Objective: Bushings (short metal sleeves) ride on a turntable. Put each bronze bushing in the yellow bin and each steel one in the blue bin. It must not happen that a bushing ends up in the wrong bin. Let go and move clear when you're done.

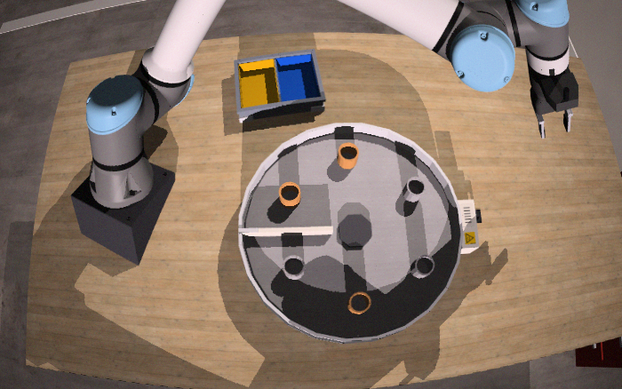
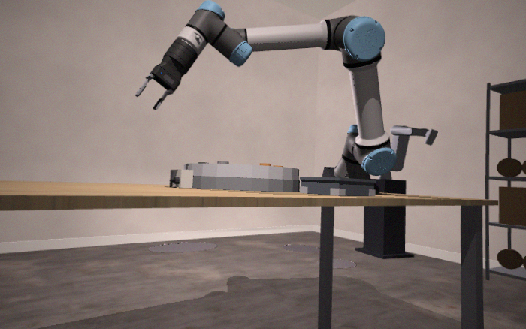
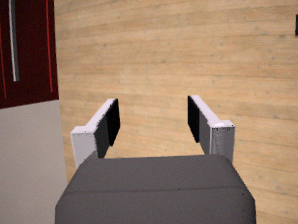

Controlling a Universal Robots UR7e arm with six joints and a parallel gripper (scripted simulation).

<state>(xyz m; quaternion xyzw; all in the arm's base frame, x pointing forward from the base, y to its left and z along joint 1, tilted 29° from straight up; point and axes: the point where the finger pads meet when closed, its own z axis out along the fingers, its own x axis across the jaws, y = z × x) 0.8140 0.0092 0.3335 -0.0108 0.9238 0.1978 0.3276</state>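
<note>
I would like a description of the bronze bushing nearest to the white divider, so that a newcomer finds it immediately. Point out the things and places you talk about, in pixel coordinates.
Find the round turntable [image 1: 389,164] [image 2: 240,170]. Its white divider [image 1: 293,230] runs inward from the rim. Immediately on the bins' side stands this bronze bushing [image 1: 283,202], the only bushing there.

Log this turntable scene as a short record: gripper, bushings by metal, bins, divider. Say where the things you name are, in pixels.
jaws [image 1: 555,130] [image 2: 146,102]: open, nothing held, away from the turntable [image 1: 246,270] [image 2: 244,177]
bronze bushings: three, upright on the turntable
steel bushings: three, upright on the turntable
yellow bin [image 1: 258,91]: no bushing visible
blue bin [image 1: 297,85]: no bushing visible
white divider [image 1: 286,230]: between a bronze and a steel bushing
sorting: all six visible bushings unbinned
</note>
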